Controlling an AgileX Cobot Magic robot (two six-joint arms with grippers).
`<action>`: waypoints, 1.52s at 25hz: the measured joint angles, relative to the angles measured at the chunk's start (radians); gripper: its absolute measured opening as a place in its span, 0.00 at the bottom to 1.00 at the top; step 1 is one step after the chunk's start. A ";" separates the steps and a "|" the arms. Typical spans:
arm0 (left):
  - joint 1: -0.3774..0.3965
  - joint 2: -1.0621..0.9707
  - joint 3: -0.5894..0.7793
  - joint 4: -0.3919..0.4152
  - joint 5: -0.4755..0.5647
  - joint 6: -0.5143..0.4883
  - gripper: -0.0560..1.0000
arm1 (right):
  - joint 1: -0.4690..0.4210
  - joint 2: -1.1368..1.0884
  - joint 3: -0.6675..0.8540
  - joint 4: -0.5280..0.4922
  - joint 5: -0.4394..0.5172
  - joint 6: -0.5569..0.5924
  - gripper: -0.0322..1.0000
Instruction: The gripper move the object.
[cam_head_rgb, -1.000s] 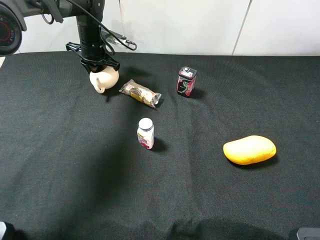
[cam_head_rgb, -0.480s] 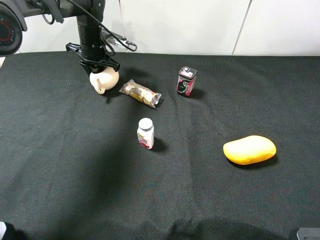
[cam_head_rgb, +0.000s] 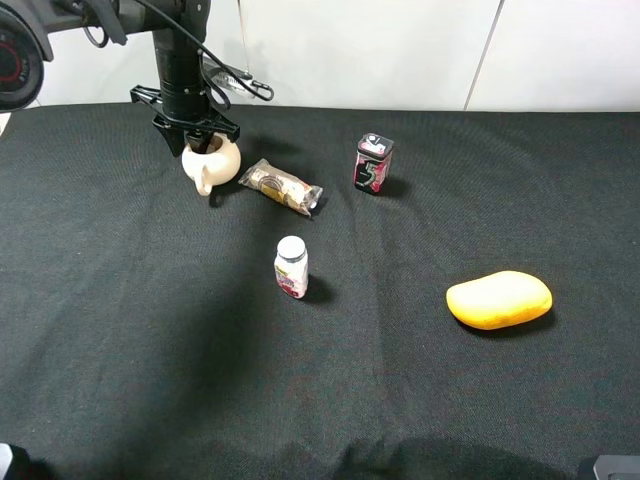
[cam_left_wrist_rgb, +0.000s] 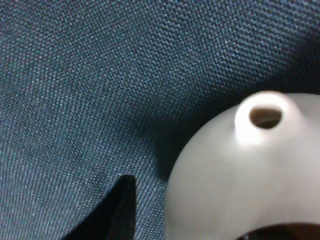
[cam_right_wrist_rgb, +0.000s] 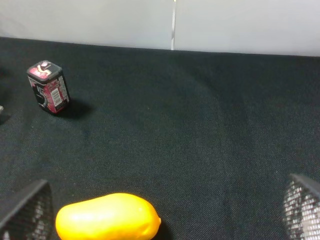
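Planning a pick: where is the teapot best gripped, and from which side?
Probably the rim of its top opening, from straight above. The teapot stands upright, so the opening faces up: one jaw inside, one outside the wall. The round body looks too wide and smooth to pinch, and the loop handle sits low at its side.

The left arm (cam_head_rgb: 178, 55) was matte black, a thick round column with thin black cables (cam_head_rgb: 238, 88) looping off it at three o'clock. At ten o'clock in the high view, a round black joint (cam_head_rgb: 14, 58) bore a red ring. The left gripper (cam_head_rgb: 203, 140) had a flared black bracket and pointed black jaws. The right gripper (cam_right_wrist_rgb: 165, 207) carried grey mesh-textured pads (cam_right_wrist_rgb: 29, 212).
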 joint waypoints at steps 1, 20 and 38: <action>0.000 -0.006 -0.005 -0.001 0.000 -0.001 0.47 | 0.000 0.000 0.000 0.000 0.000 0.000 0.70; 0.000 -0.091 -0.032 -0.012 0.000 -0.069 0.80 | 0.000 0.000 0.000 0.000 0.000 0.000 0.70; 0.000 -0.240 -0.032 -0.044 0.004 -0.076 0.81 | 0.000 0.000 0.000 0.000 0.000 0.000 0.70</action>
